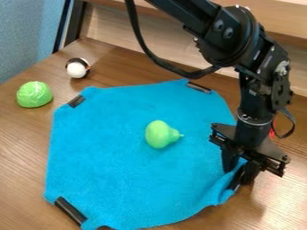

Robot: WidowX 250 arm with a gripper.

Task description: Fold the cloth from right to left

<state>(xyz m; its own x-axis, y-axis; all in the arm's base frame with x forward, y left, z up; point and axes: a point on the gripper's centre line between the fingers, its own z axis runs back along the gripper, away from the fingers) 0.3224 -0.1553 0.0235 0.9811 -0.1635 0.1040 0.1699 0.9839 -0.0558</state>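
Observation:
The black gripper hangs down at the right edge of the blue cloth, low over its lower right corner. The cloth lies mostly flat, with dark strips at several corners. Its edge is raised and rumpled right under the gripper, and creases run down and left from there. Whether the cloth is held cannot be told. A green pear-shaped toy rests on the cloth, right of its middle.
On the table, a green rounded toy sits left of the cloth, and a white and dark ball-like object stands behind its upper left corner. Something red shows behind the arm. A wooden panel borders the table's back.

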